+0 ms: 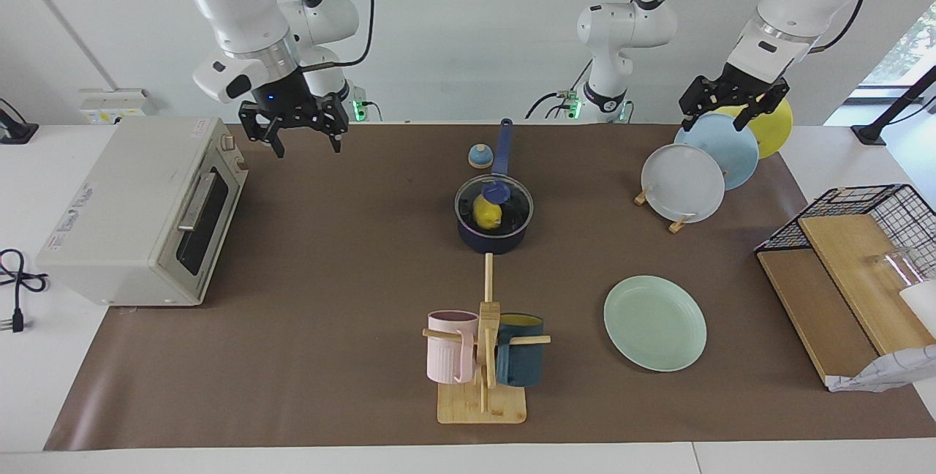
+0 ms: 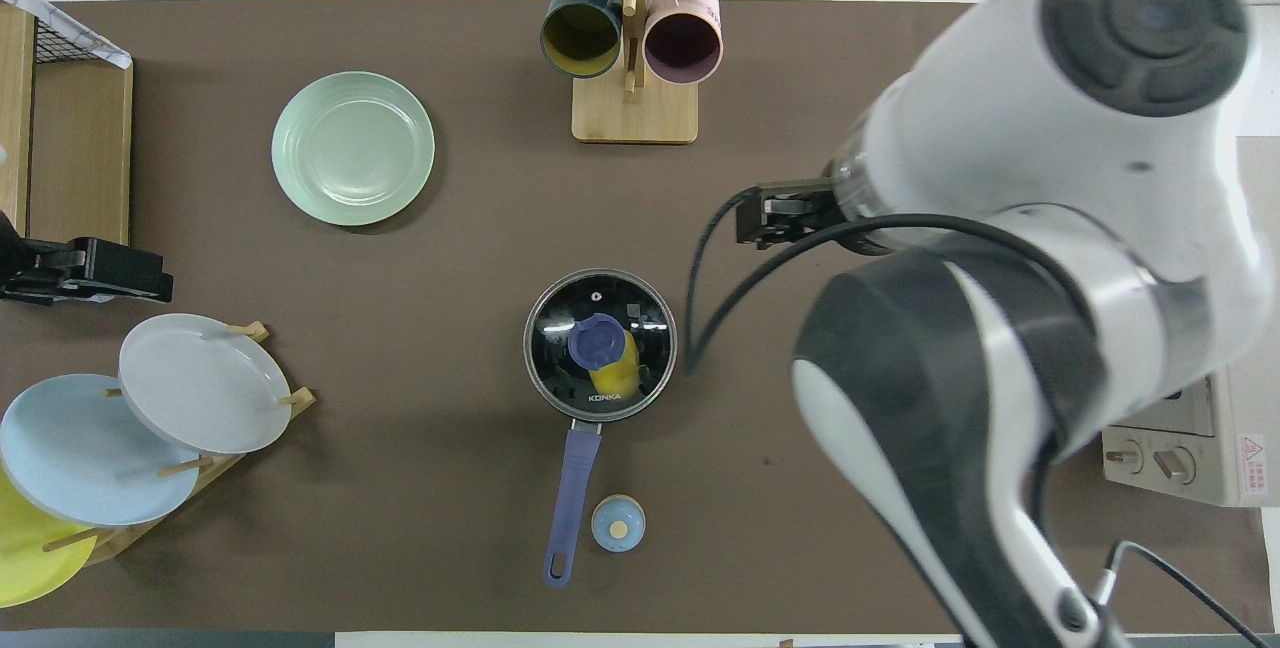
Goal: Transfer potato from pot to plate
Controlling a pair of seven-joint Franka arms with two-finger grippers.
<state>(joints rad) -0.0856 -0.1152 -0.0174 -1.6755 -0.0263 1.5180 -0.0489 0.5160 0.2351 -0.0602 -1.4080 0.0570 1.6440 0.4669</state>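
Potato (image 1: 487,212) sits under pot (image 1: 493,229) lid (image 2: 600,344) (overhead shows "KONKA").

A robotics lab staged as a kitchen: 2 white robot arms (image 1: 241,13) mounted at a table (image 1: 351,254) under brown paper, set with a toaster oven (image 1: 139,211), mug tree (image 1: 484,342) and plate rack (image 1: 676,224), against bare white walls.

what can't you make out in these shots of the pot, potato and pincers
- Small bright yellow potato: partly covered in both views by the glass lid's blue knob on the dark navy saucepan.
- Right pincer: partly hidden in the overhead view by its own arm.
- Left pincer: overhead view's edge cuts it off.
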